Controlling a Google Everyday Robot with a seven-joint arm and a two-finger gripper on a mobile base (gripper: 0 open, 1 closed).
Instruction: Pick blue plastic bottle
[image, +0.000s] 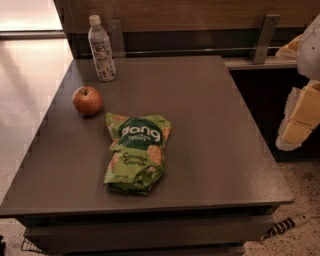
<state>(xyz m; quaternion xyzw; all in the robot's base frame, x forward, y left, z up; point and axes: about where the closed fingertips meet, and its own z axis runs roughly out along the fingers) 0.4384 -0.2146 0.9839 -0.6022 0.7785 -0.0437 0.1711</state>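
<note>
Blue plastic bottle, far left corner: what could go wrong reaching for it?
The blue plastic bottle stands tall and narrow by the back-left table edge; a glancing touch could tip it off. The gripper hangs beyond the right side, so a low sweep across might hit the green snack bag or roll the apple.

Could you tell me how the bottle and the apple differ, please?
The bottle stands tall and upright; the apple is round and lower. The bottle is clear with a white cap; the apple is red. The bottle is at the back edge; the apple sits nearer. Both are on the left of the table, far from the gripper beyond its right edge.
</note>
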